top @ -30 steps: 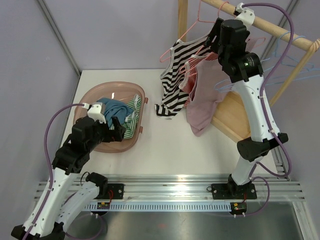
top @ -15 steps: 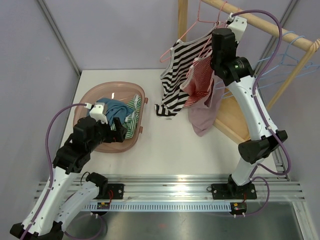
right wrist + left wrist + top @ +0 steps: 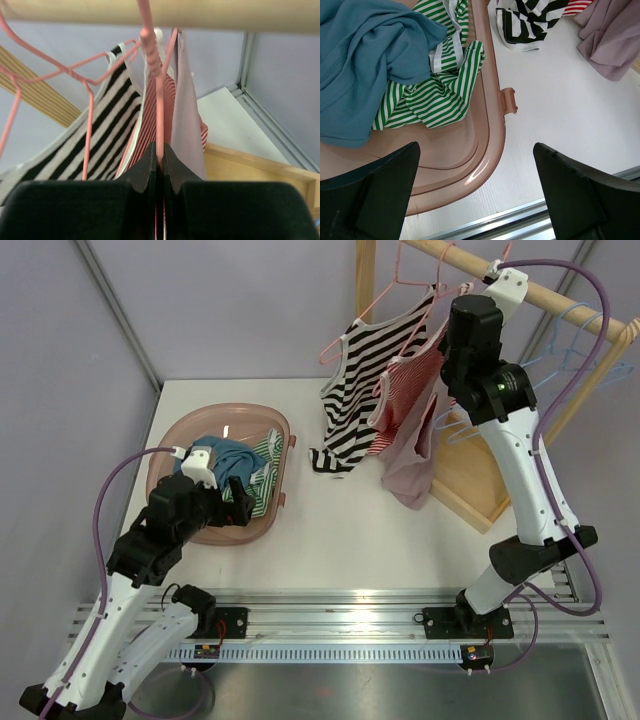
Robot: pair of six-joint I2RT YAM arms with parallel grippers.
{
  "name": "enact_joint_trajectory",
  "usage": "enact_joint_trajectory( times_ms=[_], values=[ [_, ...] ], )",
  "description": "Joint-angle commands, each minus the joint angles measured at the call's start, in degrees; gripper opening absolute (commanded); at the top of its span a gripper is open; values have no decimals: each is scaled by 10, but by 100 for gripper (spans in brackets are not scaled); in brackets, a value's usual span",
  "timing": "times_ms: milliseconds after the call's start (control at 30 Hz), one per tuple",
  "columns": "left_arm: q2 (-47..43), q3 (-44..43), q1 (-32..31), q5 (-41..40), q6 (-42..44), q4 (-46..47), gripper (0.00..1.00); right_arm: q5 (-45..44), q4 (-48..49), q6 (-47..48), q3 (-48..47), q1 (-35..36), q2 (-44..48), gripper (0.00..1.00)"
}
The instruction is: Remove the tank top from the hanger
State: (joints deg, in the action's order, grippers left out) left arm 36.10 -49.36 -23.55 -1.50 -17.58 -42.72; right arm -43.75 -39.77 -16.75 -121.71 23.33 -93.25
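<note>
Smooth pale wooden rail [image 3: 200, 12] at top, soft cloth tank top [image 3: 141, 131], glossy translucent plastic basket [image 3: 492, 135] on a matt white table [image 3: 560, 115].

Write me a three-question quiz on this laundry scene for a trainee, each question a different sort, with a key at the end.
1. True or false: the right arm's jaws are closed on the thin pink wire hanger below the wooden rail.
2. What lies in the translucent pink plastic basket?
A) a crumpled blue garment and a green-and-white striped garment
B) a black-and-white striped top
C) a spare hanger
3. In one word, are the left arm's jaws above the basket open or shut?

Key: 1 true; 2 A; 3 open, they are spread wide at both lower corners of the left wrist view.
</note>
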Motion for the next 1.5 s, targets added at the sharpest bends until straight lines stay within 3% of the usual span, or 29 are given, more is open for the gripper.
enact_joint_trajectory(
  times_ms=[0, 400, 533, 633, 833, 967, 1067, 1133, 1233, 1333, 1467],
  values=[
    [-1, 3, -4, 4, 1, 27, 99, 10, 28, -13, -56, 4, 25, 0],
    [-8, 1, -4, 11, 3, 30, 99, 147, -22, -41, -24, 10, 107, 0],
    [-34, -2, -4, 6, -1, 38, 99, 202, -30, -47, 75, 12, 200, 0],
    [-44, -11, -4, 12, -4, 54, 99, 261, -16, -44, 144, 12, 271, 0],
    [-2, -87, -20, 41, -23, 60, 99, 467, -35, -30, 201, 12, 362, 0],
    [48, -171, -75, 17, -28, 76, 99, 637, -65, -35, 231, 12, 398, 0],
    [73, -229, -133, -18, -21, 104, 99, 712, -44, -57, 280, 12, 440, 0],
    [103, -266, -170, -46, -11, 115, 99, 741, -32, -66, 306, 12, 465, 0],
    [137, -301, -291, -125, 29, 140, 99, 787, -22, -78, 319, 12, 475, 0],
    [184, -331, -386, -245, 76, 166, 99, 809, -44, -74, 315, 12, 466, 0],
    [250, -372, -444, -309, 112, 170, 99, 814, -39, -72, 322, 13, 471, 0]
  ],
)
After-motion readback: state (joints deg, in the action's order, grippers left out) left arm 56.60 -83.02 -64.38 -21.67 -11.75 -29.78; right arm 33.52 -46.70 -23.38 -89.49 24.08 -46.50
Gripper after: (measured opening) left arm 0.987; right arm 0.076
